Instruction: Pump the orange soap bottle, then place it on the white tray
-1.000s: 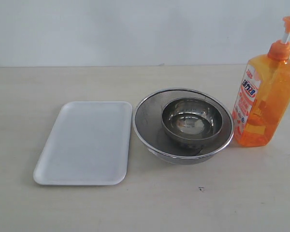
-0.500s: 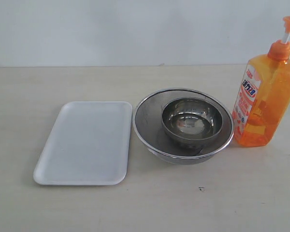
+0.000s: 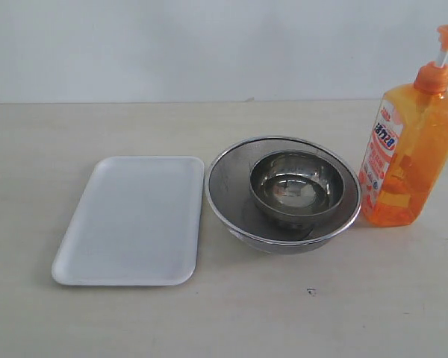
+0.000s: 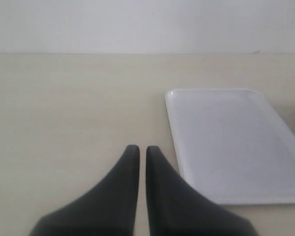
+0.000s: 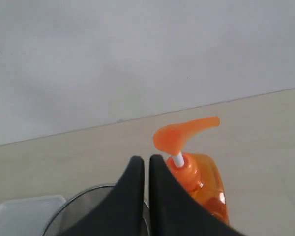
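Ahead of the left gripper [image 4: 138,147] lay a flat white rectangular tray [image 4: 226,142]; just beyond the right gripper [image 5: 146,158], a tall orange plastic pump bottle [image 5: 206,186].

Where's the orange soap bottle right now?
In the exterior view the orange soap bottle stands upright at the far right, beside the nested steel bowls; the white tray lies left of them.

Orange soap bottle [image 3: 408,160], white tray [image 3: 131,220]

Small steel bowl [image 3: 296,190] inside larger bowl [image 3: 228,188], beige table [image 3: 321,313]
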`<action>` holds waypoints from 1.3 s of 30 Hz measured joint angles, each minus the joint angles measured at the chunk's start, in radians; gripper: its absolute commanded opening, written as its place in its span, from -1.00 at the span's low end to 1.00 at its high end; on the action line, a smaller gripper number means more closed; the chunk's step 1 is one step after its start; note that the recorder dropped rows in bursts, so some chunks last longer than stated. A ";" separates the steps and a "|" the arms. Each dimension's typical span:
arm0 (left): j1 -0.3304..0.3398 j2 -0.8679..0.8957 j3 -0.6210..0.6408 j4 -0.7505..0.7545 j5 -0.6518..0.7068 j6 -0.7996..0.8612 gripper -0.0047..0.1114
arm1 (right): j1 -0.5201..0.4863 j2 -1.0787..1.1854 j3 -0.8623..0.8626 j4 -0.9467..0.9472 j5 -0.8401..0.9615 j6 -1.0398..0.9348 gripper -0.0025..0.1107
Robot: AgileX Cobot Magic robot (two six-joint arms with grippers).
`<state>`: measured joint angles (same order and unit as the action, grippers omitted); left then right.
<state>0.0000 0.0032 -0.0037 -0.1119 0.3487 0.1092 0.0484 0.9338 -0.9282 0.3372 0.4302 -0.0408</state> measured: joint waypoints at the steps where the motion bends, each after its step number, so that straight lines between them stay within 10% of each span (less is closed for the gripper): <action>1: 0.000 0.000 0.000 0.000 0.000 0.000 -0.84 | -0.014 0.004 -0.051 -0.024 0.060 0.013 -0.96; 11: 0.000 0.000 0.000 0.000 0.000 0.000 -0.84 | -0.063 0.242 -0.531 -0.244 0.729 0.046 -0.96; 39: 0.000 0.000 0.000 0.000 0.000 0.000 -0.84 | -0.065 0.615 -0.660 -0.292 0.770 0.007 -0.96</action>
<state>0.0000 0.0032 -0.0037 -0.1119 0.3487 0.1092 -0.0164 1.5488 -1.5882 0.0450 1.2004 -0.0334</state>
